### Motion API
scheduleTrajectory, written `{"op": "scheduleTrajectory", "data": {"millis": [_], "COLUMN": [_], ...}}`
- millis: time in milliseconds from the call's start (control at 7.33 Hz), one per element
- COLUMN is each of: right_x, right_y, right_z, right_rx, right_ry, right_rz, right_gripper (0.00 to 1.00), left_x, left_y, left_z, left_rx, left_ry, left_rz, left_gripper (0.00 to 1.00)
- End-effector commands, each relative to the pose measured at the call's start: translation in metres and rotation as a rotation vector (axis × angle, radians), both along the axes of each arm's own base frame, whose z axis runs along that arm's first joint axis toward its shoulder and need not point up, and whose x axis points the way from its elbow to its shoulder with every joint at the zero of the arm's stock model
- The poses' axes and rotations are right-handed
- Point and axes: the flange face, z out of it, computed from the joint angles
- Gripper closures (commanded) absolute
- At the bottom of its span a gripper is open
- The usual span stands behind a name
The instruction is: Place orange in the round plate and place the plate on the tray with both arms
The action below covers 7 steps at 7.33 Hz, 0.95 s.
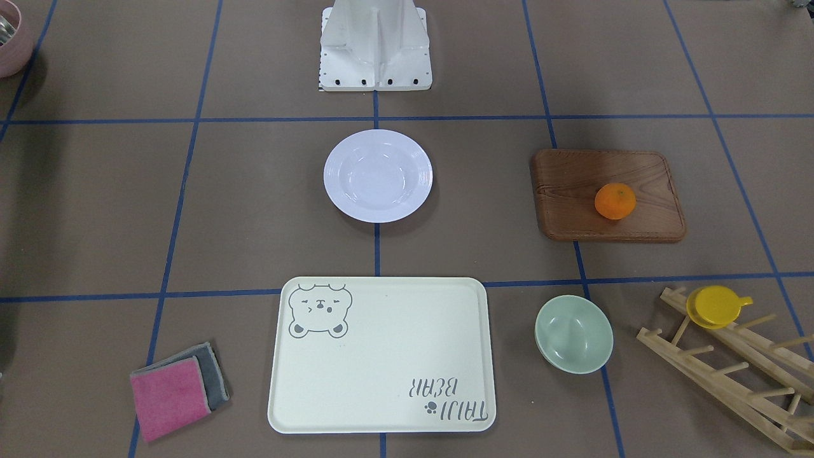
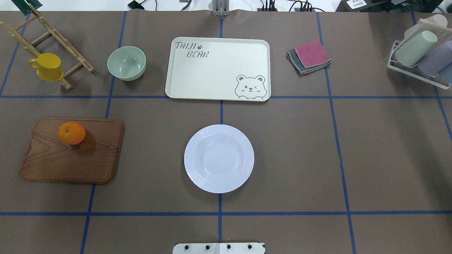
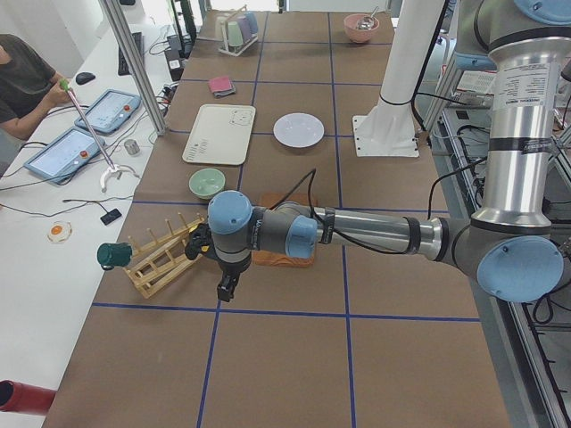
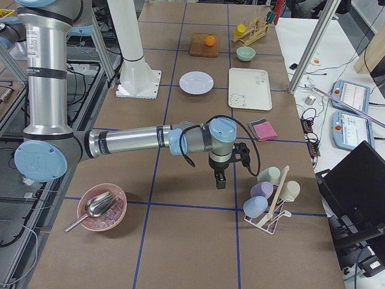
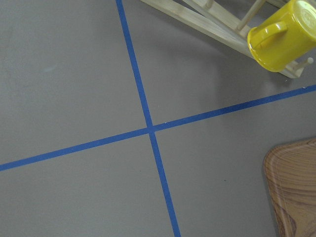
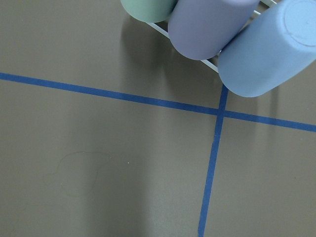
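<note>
The orange [image 2: 71, 133] rests on a brown wooden board [image 2: 53, 165] at the table's left. A white round plate [image 2: 219, 158] lies empty at the table's middle. Beyond it lies the cream bear-print tray [image 2: 212, 70], with nothing on it. Neither arm shows in the overhead view. My left gripper [image 3: 225, 287] points down at the table's left end, next to the wooden rack, well away from the orange. My right gripper [image 4: 221, 180] points down at the opposite end, beside the cup rack. I cannot tell whether either is open or shut. Neither wrist view shows any fingers.
A pale-green bowl [image 2: 126, 62] stands left of the tray. A wooden rack [image 2: 46, 42] holds a yellow cup [image 2: 47, 67]. Folded pink and grey cloths [image 2: 309, 56] lie right of the tray. A wire rack of pastel cups [image 2: 420, 53] is at the far right. A person [image 3: 22, 85] sits at a side table.
</note>
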Motion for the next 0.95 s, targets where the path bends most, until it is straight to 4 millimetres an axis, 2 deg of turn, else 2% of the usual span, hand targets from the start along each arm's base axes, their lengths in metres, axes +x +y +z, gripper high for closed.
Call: {"op": "scheduleTrajectory", "data": {"millis": [0,273,409,545,818], "right_x": [-0.001,-0.001,-0.002,-0.004,-0.007], "right_y": [0.000,0.000,0.000,0.000,0.000], "right_z": [-0.002,-0.006,-0.009,-0.009,-0.009], "right_rx": [0.001,0.005,0.010,0.010,0.009], "right_ry": [-0.004,-0.011,-0.013,-0.013,-0.014], "right_rz": [0.001,0.001,0.002,-0.003,-0.009], "right_gripper": [0.00,0.00,0.00,0.00,0.00], "left_x": [0.001,0.002,0.002,0.002,0.002], "left_y": [0.001,0.004,0.015,0.016,0.013], "left_z": [0.011,0.009,0.016,0.018,0.010], "left_rx": [0.007,0.058,0.085,0.089,0.111], "left_ry": [0.000,0.002,0.003,0.004,0.013], "left_rz": [0.002,0.003,0.001,-0.001,0.002], "left_gripper": [0.00,0.00,0.00,0.00,0.00]}}
